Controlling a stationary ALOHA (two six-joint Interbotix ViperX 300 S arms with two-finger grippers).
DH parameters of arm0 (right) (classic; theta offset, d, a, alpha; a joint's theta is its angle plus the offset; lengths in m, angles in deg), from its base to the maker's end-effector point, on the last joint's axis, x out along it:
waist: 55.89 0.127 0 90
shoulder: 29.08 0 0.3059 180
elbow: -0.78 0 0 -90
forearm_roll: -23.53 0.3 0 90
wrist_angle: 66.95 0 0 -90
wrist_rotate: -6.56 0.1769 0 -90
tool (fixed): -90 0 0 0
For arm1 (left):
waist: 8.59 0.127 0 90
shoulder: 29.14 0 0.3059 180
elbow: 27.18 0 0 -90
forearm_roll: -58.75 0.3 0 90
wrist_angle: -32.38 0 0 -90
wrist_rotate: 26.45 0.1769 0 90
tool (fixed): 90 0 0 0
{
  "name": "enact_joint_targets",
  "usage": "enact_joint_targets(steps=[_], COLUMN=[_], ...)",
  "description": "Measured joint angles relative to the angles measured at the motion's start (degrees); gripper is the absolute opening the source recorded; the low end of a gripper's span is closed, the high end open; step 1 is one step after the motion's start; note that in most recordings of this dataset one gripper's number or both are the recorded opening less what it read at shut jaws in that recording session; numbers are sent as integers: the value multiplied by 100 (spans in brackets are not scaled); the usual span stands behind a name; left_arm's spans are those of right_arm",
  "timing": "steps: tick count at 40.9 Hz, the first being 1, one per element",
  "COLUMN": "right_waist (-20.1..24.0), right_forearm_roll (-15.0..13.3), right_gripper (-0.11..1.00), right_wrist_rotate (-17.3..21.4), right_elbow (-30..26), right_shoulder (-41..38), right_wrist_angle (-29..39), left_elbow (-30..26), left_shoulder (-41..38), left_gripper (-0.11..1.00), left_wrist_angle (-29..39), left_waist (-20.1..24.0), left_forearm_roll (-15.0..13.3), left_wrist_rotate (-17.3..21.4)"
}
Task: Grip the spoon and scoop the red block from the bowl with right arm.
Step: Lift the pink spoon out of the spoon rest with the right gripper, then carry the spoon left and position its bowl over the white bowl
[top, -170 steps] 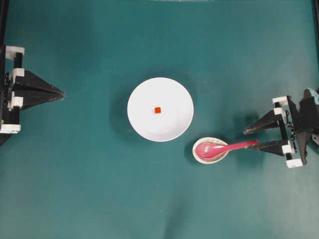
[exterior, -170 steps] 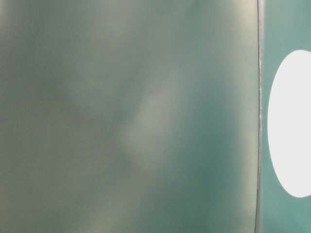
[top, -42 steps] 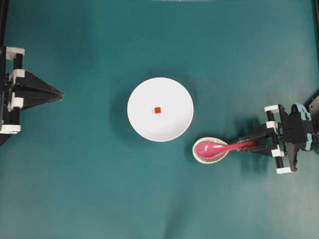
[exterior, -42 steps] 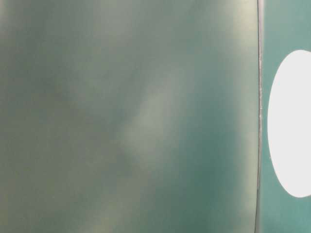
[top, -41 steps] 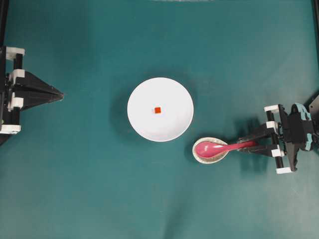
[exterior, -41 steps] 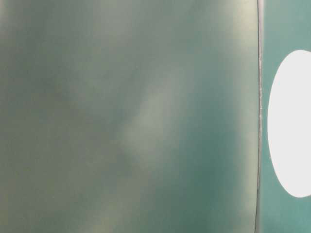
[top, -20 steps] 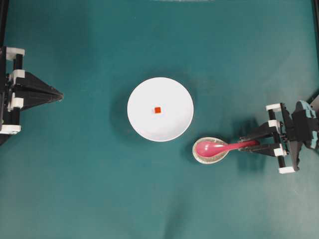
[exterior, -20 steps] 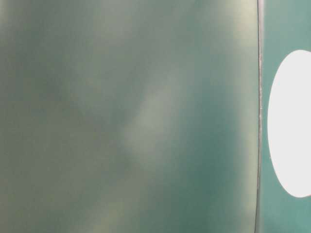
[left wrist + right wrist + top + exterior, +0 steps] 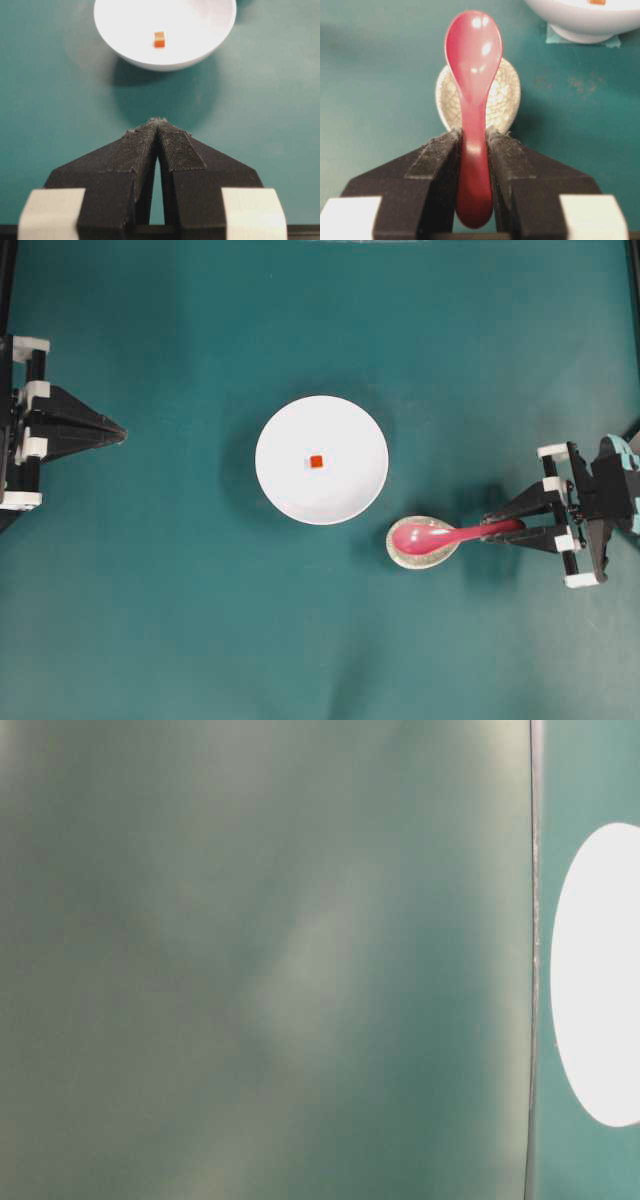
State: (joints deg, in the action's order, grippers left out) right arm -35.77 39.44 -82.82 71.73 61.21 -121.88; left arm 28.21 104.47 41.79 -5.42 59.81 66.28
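Right wrist view gives me the clearest read: my right gripper (image 9: 474,142) has its two black fingers pressed against either side of the spoon (image 9: 472,85) handle, so it is clamped on it partway closed. The spoon's pink scoop sits over the small crackle-patterned dish (image 9: 505,97); I cannot tell whether it touches it. From overhead, the spoon (image 9: 445,535) points left toward the bowl (image 9: 345,495), which sits near the table's (image 9: 200,620) middle with the red block (image 9: 316,461) lying inside. My left gripper (image 9: 159,122) rests at the far left edge, tips pinched together on nothing, pointing at the bowl (image 9: 200,47).
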Motion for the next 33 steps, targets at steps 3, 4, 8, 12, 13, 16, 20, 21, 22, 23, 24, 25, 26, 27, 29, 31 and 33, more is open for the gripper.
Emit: enact_joint_targets(steps=[3, 4, 8, 12, 13, 16, 20, 21, 22, 23, 24, 25, 26, 27, 29, 31, 33], right_waist=[-79, -114, -246, -413, -466, -633, -861, -940, -1002, -1063, -1107, -1160, -1204, -1248, -1336, -1415, -1529], right_forearm_roll=[-9, 0, 0, 0, 0, 0, 0, 0, 0, 0, 0, 0, 0, 0, -9, -9, -35], right_gripper=[25, 25, 25, 25, 25, 25, 25, 25, 25, 25, 25, 25, 25, 25, 25, 25, 25], right_wrist_rotate=[-79, -123, -316, -501, -554, -694, -817, -853, -861, -888, -914, -932, -940, -949, -958, -958, -958], right_elbow=[-35, -44, -88, -176, -202, -299, -422, -466, -492, -527, -554, -589, -624, -659, -738, -817, -932], right_shoulder=[246, 343, 756, 1178, 1292, 1644, 2065, 2197, 2294, 2399, 2496, 2593, 2672, 2751, 2900, 3032, 3199], right_wrist_angle=[264, 396, 870, 1415, 1591, 2092, 2725, 2944, 3111, 3296, 3428, 3568, 3709, 3850, 4122, 4377, 4667], left_elbow=[0, 0, -9, 0, 0, -9, 0, 0, -9, -9, 0, 0, 0, 0, 0, -9, 0], left_shoulder=[9, 0, 0, 0, 0, 0, 0, 0, 9, 0, 0, 0, 0, 0, 0, 9, 0], left_gripper=[0, 0, 0, 0, 0, 0, 0, 0, 0, 0, 0, 0, 0, 0, 0, 0, 0], left_wrist_angle=[0, 0, 0, 0, 0, 0, 0, 9, 9, 0, 9, 9, 9, 9, 9, 0, 9], left_waist=[0, 0, 0, 0, 0, 0, 0, 0, 0, 0, 0, 0, 0, 0, 0, 0, 0], left_forearm_roll=[0, 0, 0, 0, 0, 0, 0, 0, 0, 0, 0, 0, 0, 0, 0, 0, 0], left_wrist_rotate=[-9, 0, 0, 0, 0, 0, -9, 0, 0, 0, -9, 0, -9, 0, 0, 0, 0])
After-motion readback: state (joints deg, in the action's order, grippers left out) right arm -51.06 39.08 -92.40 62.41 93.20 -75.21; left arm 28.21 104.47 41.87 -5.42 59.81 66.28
